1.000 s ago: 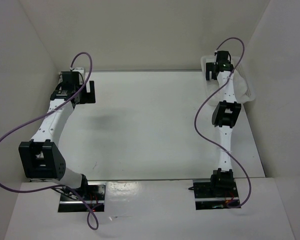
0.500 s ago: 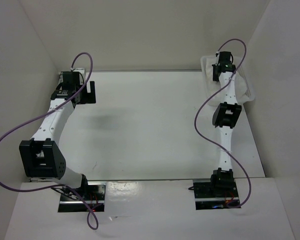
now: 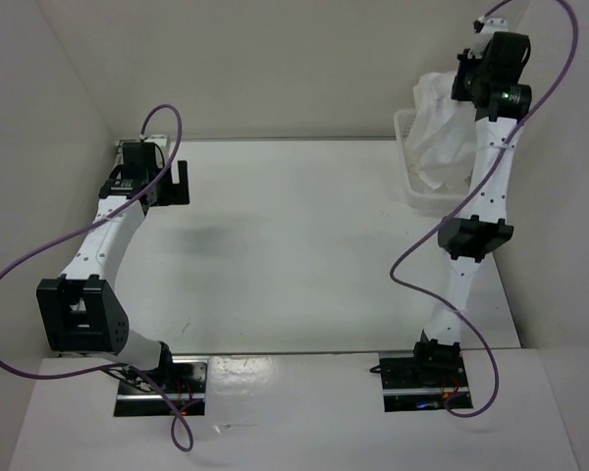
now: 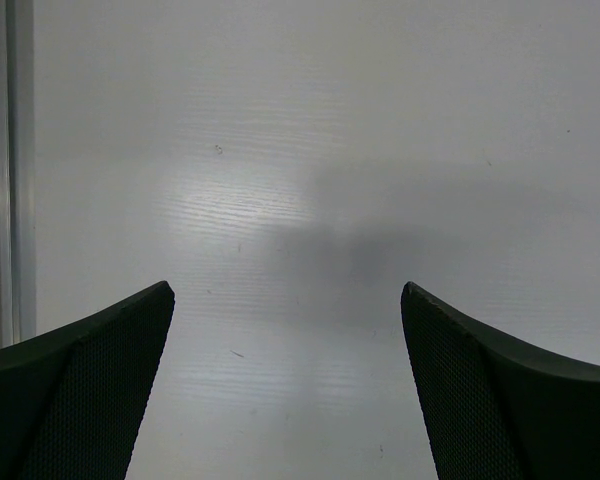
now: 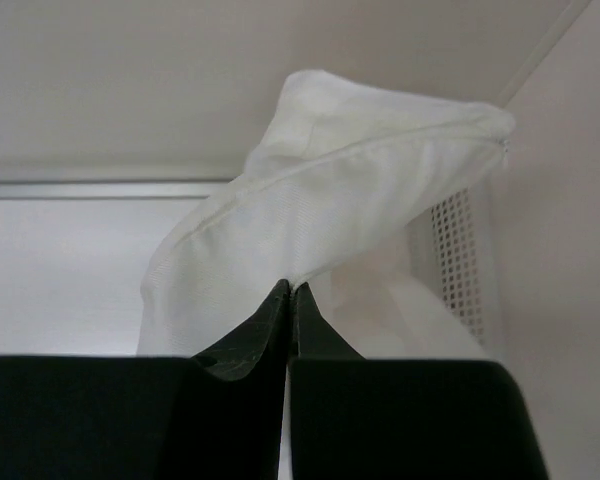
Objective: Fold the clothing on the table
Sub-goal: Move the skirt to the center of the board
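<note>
Fetching step: the right gripper (image 5: pixel 290 288), jaws pinched on a fold of the white clothing (image 5: pixel 350 210), holds it hanging above the mesh basket (image 3: pixel 409 191). Next it must carry the garment over the table (image 3: pixel 294 255) and spread it flat; the left gripper (image 4: pixel 285 300) hovers there, jaws apart

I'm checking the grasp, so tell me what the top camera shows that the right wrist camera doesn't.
Only the top view: the left gripper, over the table at the far left, and how high the right arm is raised.
Only the right wrist view: the right gripper with its jaws pressed together on a fold of the clothing, and the mesh holes in the basket wall.
Both: the clothing hanging above the basket.
</note>
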`<state>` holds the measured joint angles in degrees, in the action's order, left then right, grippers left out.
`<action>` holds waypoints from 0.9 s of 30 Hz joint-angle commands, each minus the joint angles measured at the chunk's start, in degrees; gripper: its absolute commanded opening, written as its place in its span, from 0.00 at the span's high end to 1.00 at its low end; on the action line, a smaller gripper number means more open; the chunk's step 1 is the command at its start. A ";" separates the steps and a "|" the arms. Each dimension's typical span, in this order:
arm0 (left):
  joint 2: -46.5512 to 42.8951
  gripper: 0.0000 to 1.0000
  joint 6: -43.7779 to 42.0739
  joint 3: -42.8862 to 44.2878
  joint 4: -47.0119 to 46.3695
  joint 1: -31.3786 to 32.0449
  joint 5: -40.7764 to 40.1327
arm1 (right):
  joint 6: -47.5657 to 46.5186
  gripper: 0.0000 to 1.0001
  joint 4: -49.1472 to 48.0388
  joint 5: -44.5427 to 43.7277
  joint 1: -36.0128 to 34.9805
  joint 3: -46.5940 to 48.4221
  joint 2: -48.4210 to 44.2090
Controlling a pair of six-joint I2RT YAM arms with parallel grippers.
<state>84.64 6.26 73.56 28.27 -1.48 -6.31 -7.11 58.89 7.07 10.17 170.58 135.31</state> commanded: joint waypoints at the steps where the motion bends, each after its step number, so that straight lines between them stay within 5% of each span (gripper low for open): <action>1: -3.16 0.00 0.42 -0.70 -2.17 -0.37 1.03 | -0.61 1.00 1.66 2.60 -2.52 0.63 -6.89; 7: -3.69 0.00 -0.11 -1.31 -2.70 -0.37 2.09 | -1.15 1.00 1.58 4.79 -10.59 -2.79 -20.15; 11: -4.22 0.00 -0.11 -1.31 -2.70 -0.37 2.09 | -2.38 1.00 2.80 6.11 -23.69 -10.68 -27.10; 12: -4.22 0.00 -0.11 -1.31 -2.70 -0.37 2.09 | -2.38 0.91 2.81 6.81 -25.36 -12.10 -28.33; 13: -4.83 0.00 -0.11 -1.31 -2.70 -0.37 2.09 | -2.38 0.63 4.02 8.47 -26.34 -13.42 -28.34; 14: -4.84 0.00 -0.11 -1.31 -2.70 -0.37 2.78 | -2.38 0.21 4.82 10.14 -27.22 -15.61 -28.34; 15: -5.36 0.00 -0.11 -1.31 -2.70 -0.37 2.79 | -2.38 0.17 6.31 13.11 -28.01 -16.41 -28.34; 21: -6.59 0.00 -1.25 -1.31 -2.09 -0.37 5.51 | -4.66 0.17 6.07 15.35 -28.02 -28.44 -28.68; 27: -8.44 0.00 -1.96 -0.52 0.03 -0.98 9.90 | -3.61 0.15 -13.09 9.19 -28.63 -57.88 -41.86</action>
<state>78.81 5.74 72.73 27.99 -1.54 -0.14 -10.61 56.55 18.65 -17.98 120.38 102.17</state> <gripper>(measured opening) 1.001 0.842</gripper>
